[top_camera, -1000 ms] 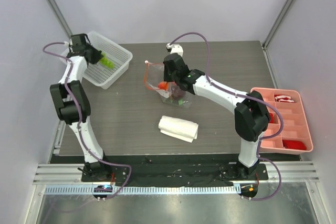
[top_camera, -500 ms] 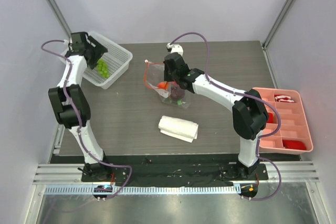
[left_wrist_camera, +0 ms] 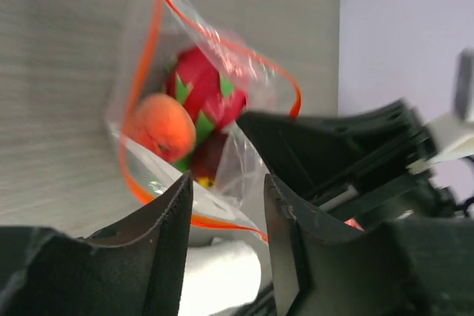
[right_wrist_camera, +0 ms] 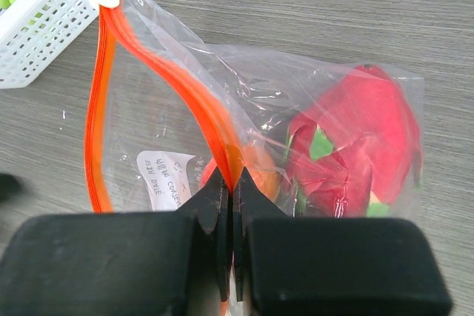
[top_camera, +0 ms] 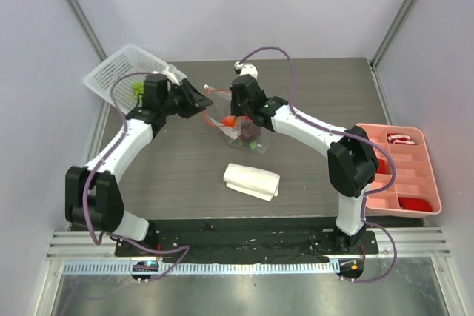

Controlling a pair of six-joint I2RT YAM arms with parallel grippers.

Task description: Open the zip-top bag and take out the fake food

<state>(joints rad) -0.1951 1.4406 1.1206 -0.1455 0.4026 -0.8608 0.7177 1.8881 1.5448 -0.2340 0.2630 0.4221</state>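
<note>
Moved: left gripper, from white basket at upper left to bag mouth at frame centre; jaws part open, empty. Pinched shut: right gripper, on zipper strip of 1 zip-top bag containing 1 dragon fruit, 1 orange. 1 grape bunch in basket. 1 folded cloth, 1 pink tray. Grey wood-grain table, pale walls

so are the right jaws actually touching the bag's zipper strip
Touching. The right wrist view shows the right jaws pinched shut on the orange zipper strip of the zip-top bag, with no gap.
</note>
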